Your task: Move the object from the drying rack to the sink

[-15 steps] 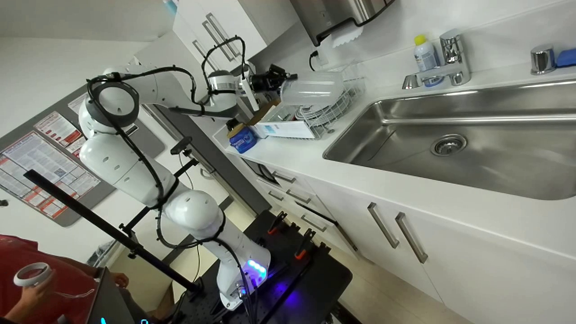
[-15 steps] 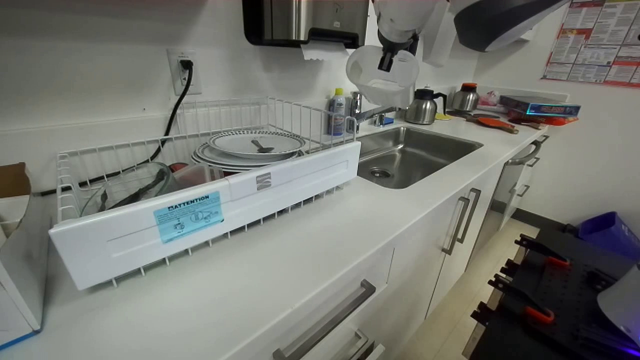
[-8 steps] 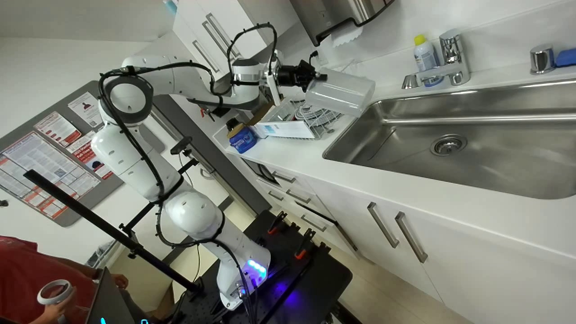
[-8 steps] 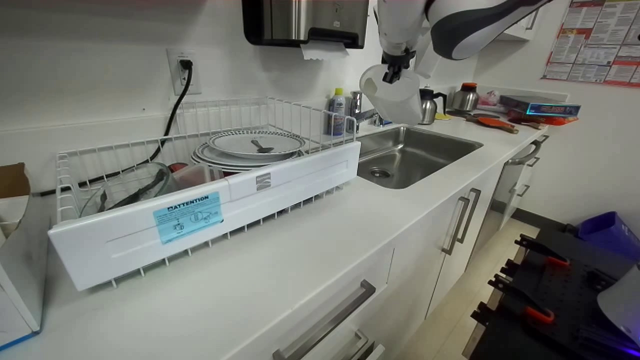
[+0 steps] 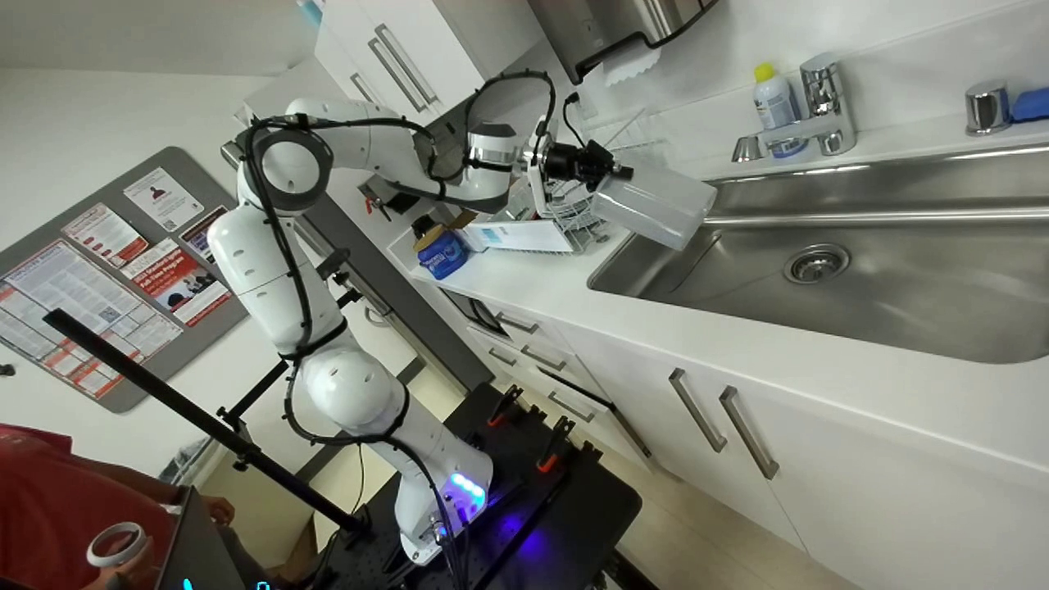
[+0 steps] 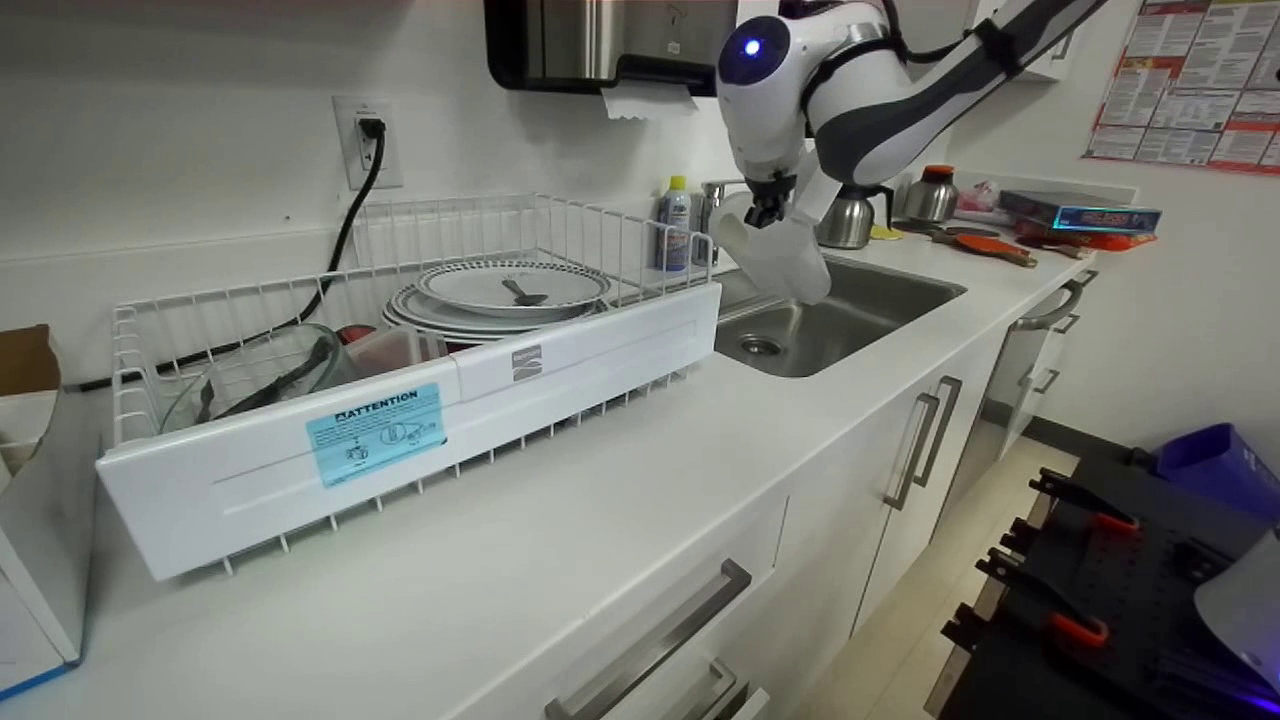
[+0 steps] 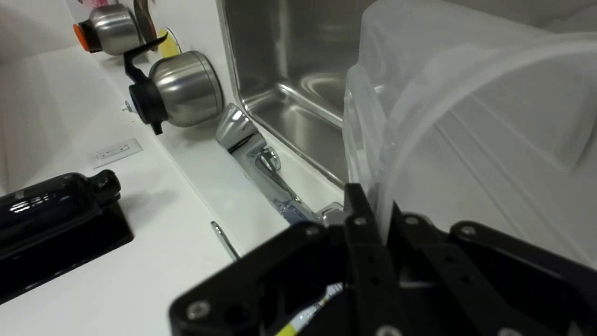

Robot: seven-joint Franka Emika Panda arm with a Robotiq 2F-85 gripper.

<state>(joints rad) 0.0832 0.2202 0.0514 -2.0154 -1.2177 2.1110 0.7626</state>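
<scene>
At the bottom, black jaws pinch the rim of a translucent plastic container (image 7: 485,126), which fills the right side. A steel sink (image 7: 317,46) occupies the upper centre, a chrome faucet (image 7: 268,179) below it; two steel carafes (image 7: 186,88) stand on the worktop (image 7: 196,25), upper left.

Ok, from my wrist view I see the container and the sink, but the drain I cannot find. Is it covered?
Observer: No. In both exterior views the drain is in plain sight; the container does not hide it.
Operator: Thank you. What else is missing in my picture?
Observer: In an exterior view, a stack of plates stands in the drying rack.
Operator: Is there something on top?
Observer: Yes, a dark utensil.
</scene>
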